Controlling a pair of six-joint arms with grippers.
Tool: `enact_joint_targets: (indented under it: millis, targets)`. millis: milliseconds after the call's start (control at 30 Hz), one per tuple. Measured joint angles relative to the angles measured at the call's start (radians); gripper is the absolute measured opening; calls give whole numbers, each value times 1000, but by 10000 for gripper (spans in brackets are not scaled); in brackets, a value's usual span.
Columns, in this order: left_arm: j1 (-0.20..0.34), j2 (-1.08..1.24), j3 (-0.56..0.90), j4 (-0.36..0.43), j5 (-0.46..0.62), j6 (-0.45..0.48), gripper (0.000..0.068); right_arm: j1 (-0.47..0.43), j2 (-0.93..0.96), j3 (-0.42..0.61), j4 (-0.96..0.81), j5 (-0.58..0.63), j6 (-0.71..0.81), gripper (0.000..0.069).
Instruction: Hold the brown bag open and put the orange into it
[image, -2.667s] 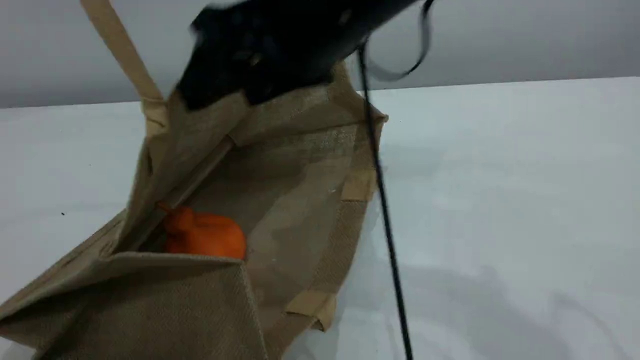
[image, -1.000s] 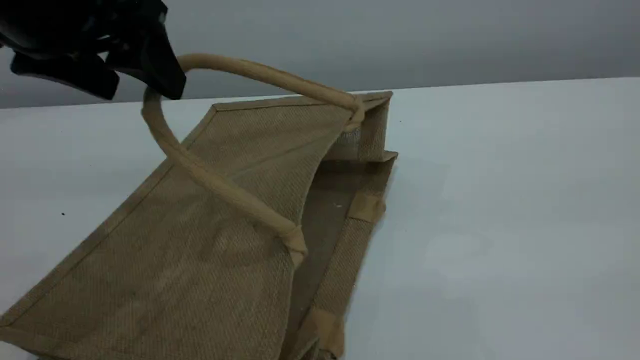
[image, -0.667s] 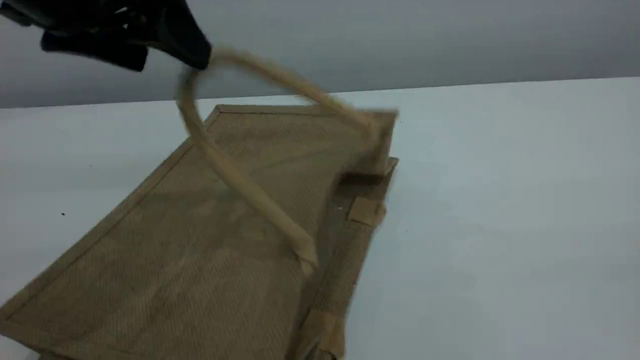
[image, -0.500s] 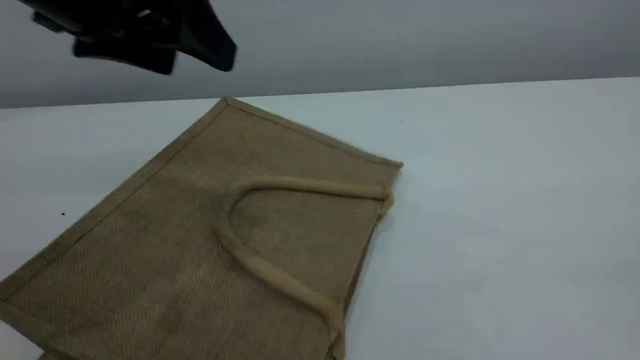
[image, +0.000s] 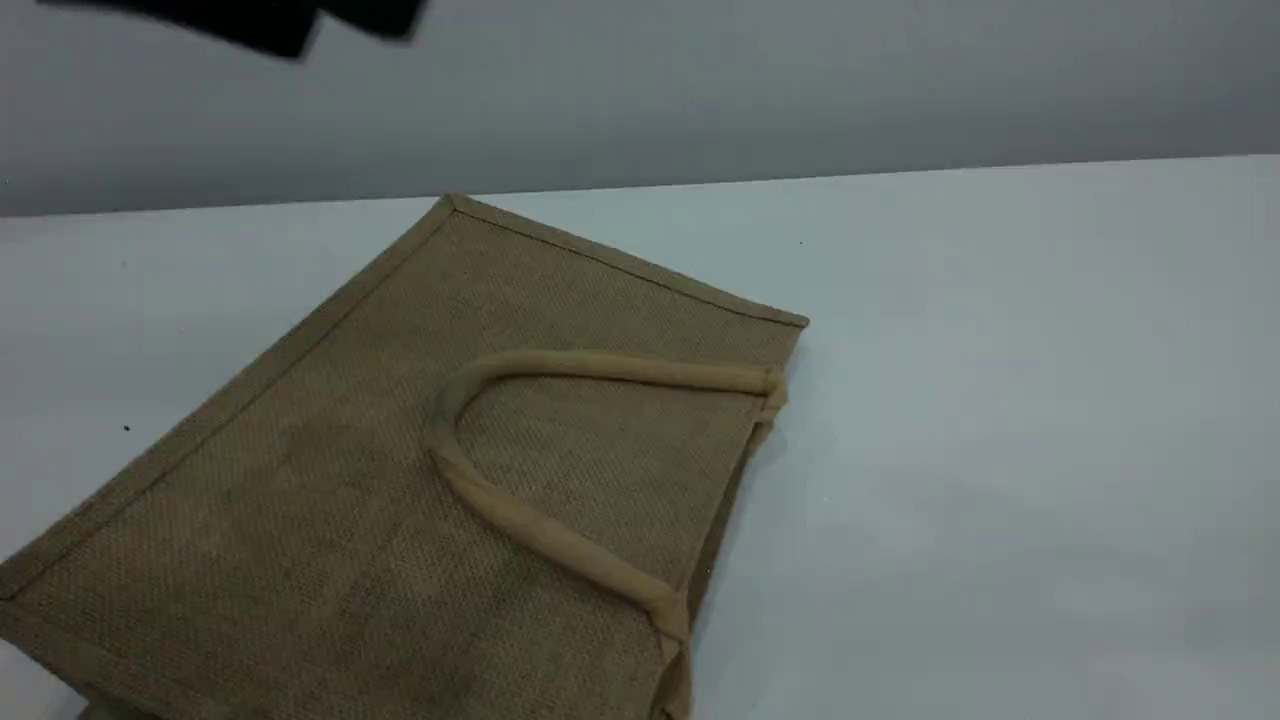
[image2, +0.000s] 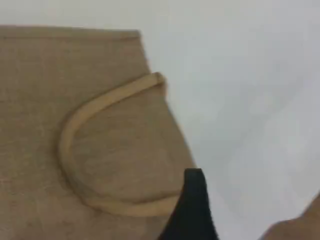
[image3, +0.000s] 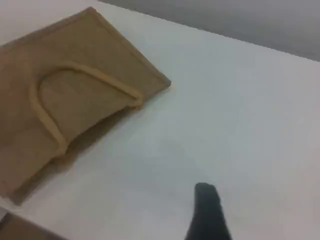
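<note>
The brown bag lies flat on its side on the white table, its mouth edge toward the right. One beige loop handle rests folded back on its upper face. The orange is hidden. My left gripper is a dark blur at the scene view's top left, high above the bag and touching nothing. In the left wrist view its black fingertip hovers over the bag near the handle, jaws open and empty. One right fingertip hangs over bare table, apart from the bag, open.
The white table stretches bare to the right of the bag. Its far edge meets a grey wall. A small dark speck marks the table at the left.
The left gripper let go of the handle and moved toward the scene view's top edge. The handle dropped onto the bag, which collapsed flat and shut over the orange.
</note>
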Motion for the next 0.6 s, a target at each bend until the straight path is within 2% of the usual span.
enact_joint_targets:
  millis: [167, 300, 433, 600]
  targets:
    - [0, -155, 0, 0, 84, -34, 555, 0, -121, 133, 48, -44, 1, 427]
    - [0, -286, 0, 52, 173, -111, 555, 0, -152, 140, 41, -51, 5, 427]
    - [0, -435, 0, 194, 265, -253, 553, 0, -151, 140, 35, -50, 26, 427]
    - [0, -640, 44, 414, 351, -431, 553, 0, -150, 140, 27, -50, 59, 427]
